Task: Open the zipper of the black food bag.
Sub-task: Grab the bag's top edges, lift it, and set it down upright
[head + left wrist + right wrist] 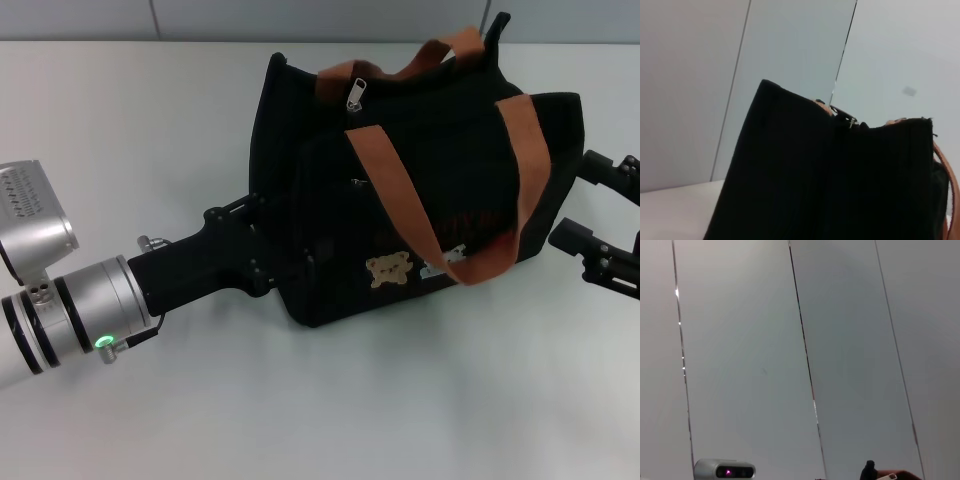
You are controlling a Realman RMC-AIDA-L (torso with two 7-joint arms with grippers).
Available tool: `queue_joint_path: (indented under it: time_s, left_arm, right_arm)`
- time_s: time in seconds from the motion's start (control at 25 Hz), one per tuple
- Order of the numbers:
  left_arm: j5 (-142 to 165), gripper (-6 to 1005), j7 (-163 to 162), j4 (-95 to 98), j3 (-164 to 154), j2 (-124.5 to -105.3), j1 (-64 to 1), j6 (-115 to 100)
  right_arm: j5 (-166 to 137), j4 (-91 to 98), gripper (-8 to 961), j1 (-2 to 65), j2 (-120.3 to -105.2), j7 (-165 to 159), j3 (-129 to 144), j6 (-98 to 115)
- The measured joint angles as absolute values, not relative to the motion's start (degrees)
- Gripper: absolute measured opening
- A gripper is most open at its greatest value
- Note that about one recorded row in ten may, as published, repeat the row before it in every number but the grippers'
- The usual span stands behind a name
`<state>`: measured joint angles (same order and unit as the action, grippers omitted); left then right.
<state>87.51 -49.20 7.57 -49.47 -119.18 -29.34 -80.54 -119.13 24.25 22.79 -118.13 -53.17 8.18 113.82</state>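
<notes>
Left gripper [272,262]: low on the table, pushed up against the left end wall of the bag near its base. The fingertips merge with the black cloth, but they are spread, not pinching fabric. Looks like a bracing hold.

Table [150,130]: pale and plain; the bag sits on it a little right of centre.

Black food bag [430,180]: upright, boxy, long side facing the robot. Two brown handles [400,200]; the near one droops down the front face, the far one arches over the top. Bear patch [390,268] low on the front. In the left wrist view the bag's end wall fills the lower middle of the frame, very close.

Zipper [356,93]: silver pull tab lying at the left end of the top edge, just beside the far handle's root. The line appears shut along the whole top.

Right gripper [600,215]: just off the bag's right end, apart from it, fingers spread wide and holding nothing.

Step in hand: judged early; bag being steadied, pull not yet grasped.

Next move calls for: the right gripper to rise over the top, cross to the left end, pinch the small tab clear of the strap, then draw it along the top edge while the left gripper resists the drag.
</notes>
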Motion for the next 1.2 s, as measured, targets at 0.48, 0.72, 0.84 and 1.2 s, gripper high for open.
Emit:
queue_joint_path:
  time_s: [0.48, 0.72, 0.84, 1.2]
  left_arm:
    - [87.63, 576, -48.34, 7.87, -50.71, -119.18, -29.36, -80.83]
    - [87.36, 394, -48.31, 7.99, -50.39, -119.18, -29.33, -81.91]
    - [87.31, 286, -48.3, 8.15, -50.08, -119.14, -29.21, -82.1]
    - [87.1, 79, -44.16, 13.45, -47.87, -118.62, -25.22, -84.06]
  right_arm:
    - [-118.3, 23.84, 809, 22.58, -118.13, -53.17, 8.18, 112.71]
    - [-118.16, 23.81, 807, 22.64, -118.13, -53.17, 8.17, 112.2]
    - [-117.8, 23.75, 806, 22.66, -118.15, -53.17, 8.18, 111.52]
    - [-117.33, 23.03, 802, 22.12, -118.21, -53.17, 8.17, 110.34]
